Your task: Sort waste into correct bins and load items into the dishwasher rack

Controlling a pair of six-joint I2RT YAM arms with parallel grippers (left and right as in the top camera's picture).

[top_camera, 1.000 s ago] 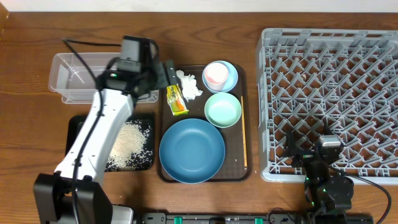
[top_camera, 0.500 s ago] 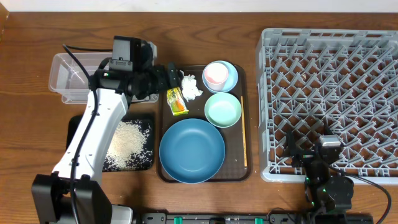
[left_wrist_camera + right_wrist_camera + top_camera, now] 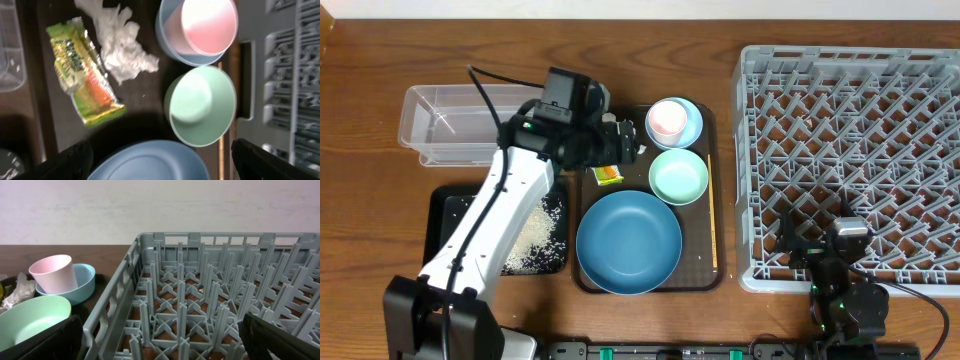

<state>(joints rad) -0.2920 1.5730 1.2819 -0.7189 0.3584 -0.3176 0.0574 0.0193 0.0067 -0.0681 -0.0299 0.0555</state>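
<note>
Overhead: left jaws moved from tub [image 3: 445, 125] to above tissue [image 3: 125, 47]

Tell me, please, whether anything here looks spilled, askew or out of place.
The pink cup leans tilted inside the small blue bowl. A crumpled tissue and a snack wrapper lie loose on the brown tray.

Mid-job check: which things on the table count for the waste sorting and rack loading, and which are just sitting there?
Part of the job: rice heap, tissue, snack wrapper, clear tub, black tray, blue bowl, mint bowl, light-blue bowl, pink cup, chopstick, grey rack.

Just there: brown serving tray, wooden table.
</note>
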